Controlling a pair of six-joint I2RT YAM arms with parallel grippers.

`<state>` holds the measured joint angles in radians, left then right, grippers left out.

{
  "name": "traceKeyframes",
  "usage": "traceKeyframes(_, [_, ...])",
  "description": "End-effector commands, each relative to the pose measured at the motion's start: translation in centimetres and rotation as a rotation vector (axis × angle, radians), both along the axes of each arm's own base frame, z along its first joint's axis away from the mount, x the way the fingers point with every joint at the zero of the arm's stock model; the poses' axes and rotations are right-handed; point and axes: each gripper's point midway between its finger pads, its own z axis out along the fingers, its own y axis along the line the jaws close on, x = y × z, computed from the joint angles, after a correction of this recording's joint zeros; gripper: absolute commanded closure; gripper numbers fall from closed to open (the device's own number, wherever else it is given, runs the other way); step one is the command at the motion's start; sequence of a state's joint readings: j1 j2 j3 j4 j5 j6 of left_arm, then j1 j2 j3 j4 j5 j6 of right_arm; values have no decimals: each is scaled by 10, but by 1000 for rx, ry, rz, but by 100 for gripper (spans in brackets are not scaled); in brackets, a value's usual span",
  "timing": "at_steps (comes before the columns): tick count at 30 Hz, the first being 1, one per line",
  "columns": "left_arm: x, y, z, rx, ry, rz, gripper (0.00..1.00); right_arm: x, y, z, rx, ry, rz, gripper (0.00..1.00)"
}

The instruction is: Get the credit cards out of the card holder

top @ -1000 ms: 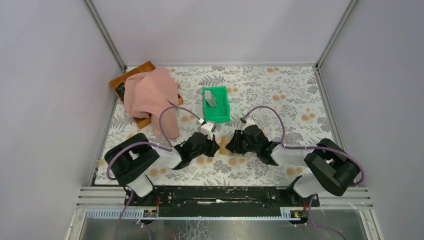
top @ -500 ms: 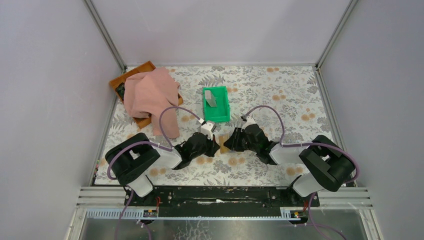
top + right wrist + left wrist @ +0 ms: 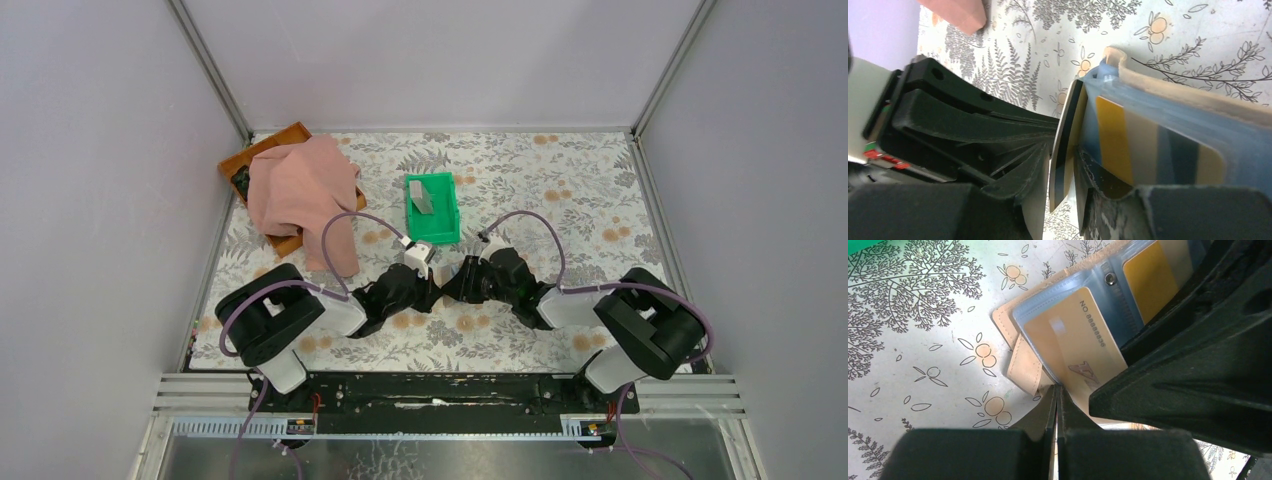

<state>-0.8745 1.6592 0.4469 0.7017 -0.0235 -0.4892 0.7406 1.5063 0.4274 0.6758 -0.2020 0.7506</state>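
Step in hand: drawing one card out. The card holder (image 3: 1020, 367) lies open on the surface (image 3: 923, 340), at the near middle between the two arms. Left fingers (image 3: 1040, 415) are clenched on the lower edge of a yellow card (image 3: 1073, 335), which is partly out of its blue sleeve. Right fingers (image 3: 1148, 210) stand apart, grasping nothing; one lies on the blue page. A second yellow card (image 3: 1148, 275) sits sleeved. Next, probably: pull the card straight along its sleeve while the holder is pinned.
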Motion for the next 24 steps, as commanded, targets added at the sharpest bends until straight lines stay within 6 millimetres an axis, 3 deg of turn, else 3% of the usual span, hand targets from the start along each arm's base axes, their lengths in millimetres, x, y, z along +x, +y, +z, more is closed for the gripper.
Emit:
traceKeyframes(1, [-39,17,-46,142,155,-71,100,-12,20,1,30,22,93,67])
traceKeyframes(14, [-38,12,-50,140,161,-83,100,-4,4,1,-90,-9,53,65])
traceKeyframes(20, [-38,16,-53,151,159,-71,100,-4,-5,18,-22,-26,40,74])
traceKeyframes(24, [-37,20,-55,166,161,-55,100,-1,-16,19,3,-13,18,79])
